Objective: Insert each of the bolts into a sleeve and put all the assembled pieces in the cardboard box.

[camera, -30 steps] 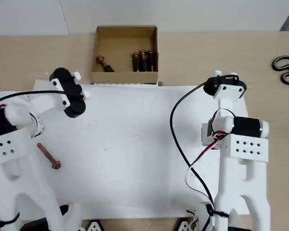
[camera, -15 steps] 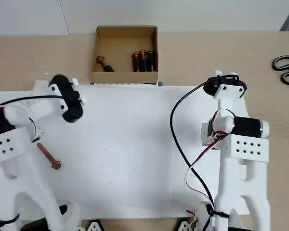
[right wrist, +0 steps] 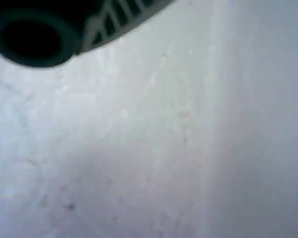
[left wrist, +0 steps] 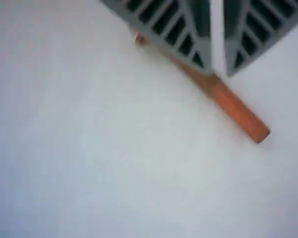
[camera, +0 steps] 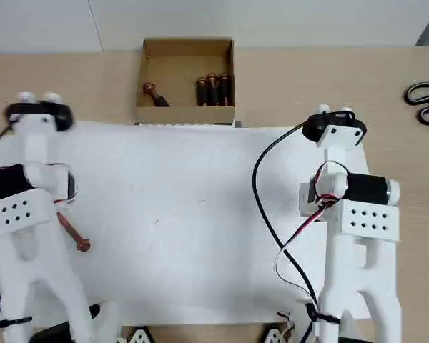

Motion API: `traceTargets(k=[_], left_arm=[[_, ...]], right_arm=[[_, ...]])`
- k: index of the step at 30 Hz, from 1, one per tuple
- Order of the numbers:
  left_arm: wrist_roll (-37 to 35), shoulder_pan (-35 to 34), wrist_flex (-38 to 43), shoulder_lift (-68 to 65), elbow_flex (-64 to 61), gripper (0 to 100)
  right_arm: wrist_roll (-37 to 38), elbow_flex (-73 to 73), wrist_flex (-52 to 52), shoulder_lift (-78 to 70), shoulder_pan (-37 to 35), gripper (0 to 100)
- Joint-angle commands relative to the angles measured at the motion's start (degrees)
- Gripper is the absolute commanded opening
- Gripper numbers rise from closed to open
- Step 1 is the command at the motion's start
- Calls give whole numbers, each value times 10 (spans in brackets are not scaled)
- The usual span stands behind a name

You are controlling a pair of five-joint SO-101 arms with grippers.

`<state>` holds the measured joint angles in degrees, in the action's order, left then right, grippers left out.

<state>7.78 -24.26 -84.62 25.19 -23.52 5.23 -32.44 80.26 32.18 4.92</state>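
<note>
The cardboard box [camera: 186, 114] is matt brown paperboard. The bolt [left wrist: 233, 109] looks like coppery metal with a dull sheen. The white sheet [camera: 186, 214] is matt and faintly pitted, like foam. The tabletop [camera: 307, 78] has a pale, smooth wood finish. The left claw [left wrist: 217, 69] is grey ribbed plastic, and the arm shells [camera: 365, 221] are matt white plastic.

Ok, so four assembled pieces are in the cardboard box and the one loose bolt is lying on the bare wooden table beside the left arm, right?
Not quite: the loose bolt lies on the white sheet, not on bare wood, as the high view shows. The rest holds: four assembled pieces in the cardboard box, the bolt beside the left arm.
</note>
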Motion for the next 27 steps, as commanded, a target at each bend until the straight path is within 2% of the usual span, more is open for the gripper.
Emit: traceTargets(k=[1,4,7,13,27], left_arm=[[-165,0,29,2,-1,6],[-276,1,37,2,-13,24],[-337,0,37,2,-35,53],[-349,-2,18,2,-97,165],[-360,-3,25,2,-155,141]], right_arm=[[5,3,-5,13,7,10],[5,2,-12,13,7,10],[4,2,-17,13,6,10],[4,2,-20,15,6,10],[4,2,-28,17,6,10]])
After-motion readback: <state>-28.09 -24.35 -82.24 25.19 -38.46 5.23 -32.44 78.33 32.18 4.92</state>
